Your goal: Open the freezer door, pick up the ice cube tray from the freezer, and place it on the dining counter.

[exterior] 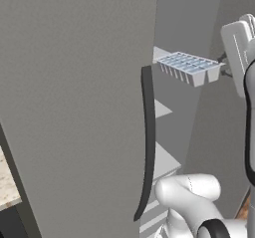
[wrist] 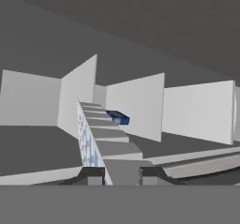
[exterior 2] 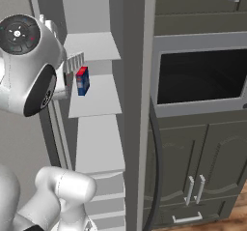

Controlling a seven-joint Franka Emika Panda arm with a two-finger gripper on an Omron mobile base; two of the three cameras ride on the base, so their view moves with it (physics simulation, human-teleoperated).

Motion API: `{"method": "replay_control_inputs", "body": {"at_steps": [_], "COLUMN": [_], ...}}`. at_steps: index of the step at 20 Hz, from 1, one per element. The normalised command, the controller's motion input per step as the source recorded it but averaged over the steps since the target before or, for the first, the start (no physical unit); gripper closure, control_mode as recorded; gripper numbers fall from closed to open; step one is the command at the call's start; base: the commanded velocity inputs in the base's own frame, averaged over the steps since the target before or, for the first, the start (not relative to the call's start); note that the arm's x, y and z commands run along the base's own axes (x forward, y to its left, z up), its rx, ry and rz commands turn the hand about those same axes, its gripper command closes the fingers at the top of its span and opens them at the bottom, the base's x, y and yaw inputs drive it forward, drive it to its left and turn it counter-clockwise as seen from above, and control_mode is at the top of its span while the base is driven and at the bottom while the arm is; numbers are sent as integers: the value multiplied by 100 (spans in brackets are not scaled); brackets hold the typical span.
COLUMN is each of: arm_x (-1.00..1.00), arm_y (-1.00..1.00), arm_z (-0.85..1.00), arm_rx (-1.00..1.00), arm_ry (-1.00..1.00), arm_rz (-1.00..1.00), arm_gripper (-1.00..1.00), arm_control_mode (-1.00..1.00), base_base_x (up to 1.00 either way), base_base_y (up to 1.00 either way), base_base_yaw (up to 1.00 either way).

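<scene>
Grey kitchen, freezer standing with the freezer door swung wide, its long dark handle on the outer side. Ice cube tray is up in the air in front of the shelves, off any shelf, level-ish in the left base view. Pincer's fingers stand well apart, on either side of the tray's end; the hand view looks straight along the tray (edge-on, compartments running away from the tips). Small blue-and-red box sits on a middle shelf, just beside the tray's path as seen from the right base view.

Step in hand, as I judge it: carrying the tray out of the freezer. To do it well: pull straight back, keep it flat so nothing tips, stay clear of the shelf edges and the door's edge, and don't loosen the pinch (held by one end, could pivot) before turning toward the dining table.
</scene>
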Motion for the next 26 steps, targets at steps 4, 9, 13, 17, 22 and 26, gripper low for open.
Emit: {"method": "replay_control_inputs", "body": {"at_steps": [4,9,13,17,22,26], "arm_x": [-35,-29,-17,-27,-20,-17], "arm_y": [6,0,0,0,0,0], "arm_z": [0,0,0,0,0,0], "arm_rx": [0,0,0,0,0,0], "arm_ry": [-1,0,0,0,0,0], "arm_rz": [0,0,0,0,0,1], "arm_gripper": [100,100,100,100,100,100], "arm_control_mode": [-100,-100,-100,-100,-100,100], "base_base_x": [0,0,0,0,0,-23], "base_base_y": [0,0,0,0,0,0], "base_base_yaw": [0,0,0,0,0,2]}}
